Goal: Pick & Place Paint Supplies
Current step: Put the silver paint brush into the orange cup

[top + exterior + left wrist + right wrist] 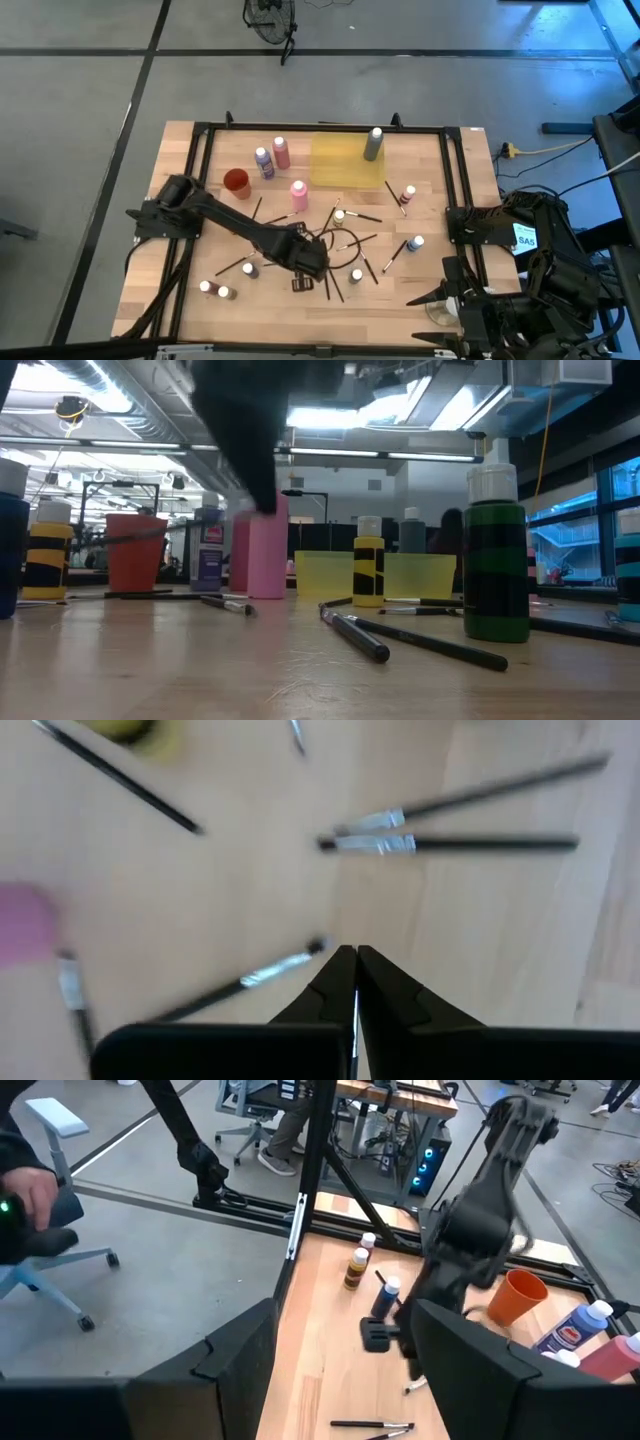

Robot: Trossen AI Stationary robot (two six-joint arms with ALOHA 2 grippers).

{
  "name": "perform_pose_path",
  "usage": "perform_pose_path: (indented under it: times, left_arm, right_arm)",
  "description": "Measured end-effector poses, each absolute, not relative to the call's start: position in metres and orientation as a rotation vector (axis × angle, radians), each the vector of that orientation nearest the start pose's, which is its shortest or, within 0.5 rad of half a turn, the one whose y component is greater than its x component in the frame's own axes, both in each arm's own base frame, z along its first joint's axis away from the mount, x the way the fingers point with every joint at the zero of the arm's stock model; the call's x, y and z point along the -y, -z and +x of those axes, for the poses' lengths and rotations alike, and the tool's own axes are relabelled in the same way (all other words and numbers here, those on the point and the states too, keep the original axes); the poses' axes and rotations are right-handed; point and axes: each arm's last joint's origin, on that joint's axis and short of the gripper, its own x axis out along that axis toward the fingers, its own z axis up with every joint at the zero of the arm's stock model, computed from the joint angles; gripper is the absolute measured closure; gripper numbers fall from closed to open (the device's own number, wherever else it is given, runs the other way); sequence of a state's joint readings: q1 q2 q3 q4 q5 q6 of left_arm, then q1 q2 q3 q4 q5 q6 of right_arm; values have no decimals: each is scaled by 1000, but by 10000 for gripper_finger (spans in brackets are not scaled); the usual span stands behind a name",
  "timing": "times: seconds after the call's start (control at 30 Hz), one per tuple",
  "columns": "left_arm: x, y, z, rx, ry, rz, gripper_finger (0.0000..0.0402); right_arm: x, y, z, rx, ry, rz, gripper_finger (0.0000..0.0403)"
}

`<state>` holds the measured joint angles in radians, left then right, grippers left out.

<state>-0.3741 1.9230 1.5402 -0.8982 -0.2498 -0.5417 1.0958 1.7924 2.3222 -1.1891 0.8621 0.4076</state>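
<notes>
at the near right corner of the wooden table [420, 200], the right gripper [428, 296] waits high above the edge, its two fingers spread apart and holding nothing. close to the near left edge stand two small yellow-and-black paint bottles [213, 290], side by side.

the left gripper [303, 285] is in the near middle of the table, just above the wood, with its fingers [335, 982] pressed together on a thin paintbrush. in the left wrist view a paintbrush [232, 985] lies just beside the tips, and two other brushes [450, 842] lie a little farther, almost parallel. more dark-handled paintbrushes [345, 262] are scattered around this gripper, crossing each other, together with a thin black cord [340, 243] that makes a loop.

to the right of the middle lies a blue bottle [413, 243], and farther a brown-red one [408, 194]. near the centre stands a pink bottle [298, 195]. on the left, farther, there is an orange-red cup [236, 182], then a purple bottle [264, 161] and a taller pink bottle [282, 152] beside it.

at the far side a clear yellow tray [345, 165] rests on the table, and a grey bottle [373, 144] stands at its far right corner.
</notes>
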Motion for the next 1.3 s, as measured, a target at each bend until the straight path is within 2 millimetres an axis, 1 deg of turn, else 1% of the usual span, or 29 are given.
perform_pose_path:
  times: [0.2, 0.3, 0.4, 0.57, 0.7, 0.83, 0.9, 1.0, 1.17, 1.3]
  left_arm:
    - [128, -281, 343, -916, -389, -49, 399]
    - [122, -311, 328, -784, -460, -34, 399]
    - [114, -337, 313, -689, -493, -44, 399]
    - [104, -365, 284, -612, -558, 39, 399]
    - [88, -381, 261, -593, -626, 76, 399]
    - [72, -397, 236, -564, -686, 86, 399]
    - [65, -401, 224, -530, -713, 85, 399]
    - [55, -399, 202, -486, -751, 79, 399]
    - [39, -385, 168, -385, -785, 0, 399]
    - [30, -369, 148, -270, -840, -28, 399]
  right_arm:
    - [-281, -484, 170, -392, -128, -146, 169]
    - [-280, -485, 172, -389, -121, -139, 169]
    - [-278, -485, 175, -389, -111, -136, 169]
    - [-272, -484, 185, -392, -77, -130, 169]
    - [-264, -485, 195, -385, -25, -136, 169]
    - [-253, -490, 201, -371, 7, -132, 169]
    - [-249, -492, 205, -365, 21, -126, 169]
    - [-245, -493, 207, -365, 34, -125, 169]
    - [-238, -495, 212, -362, 60, -124, 169]
    - [-234, -495, 215, -366, 69, -119, 169]
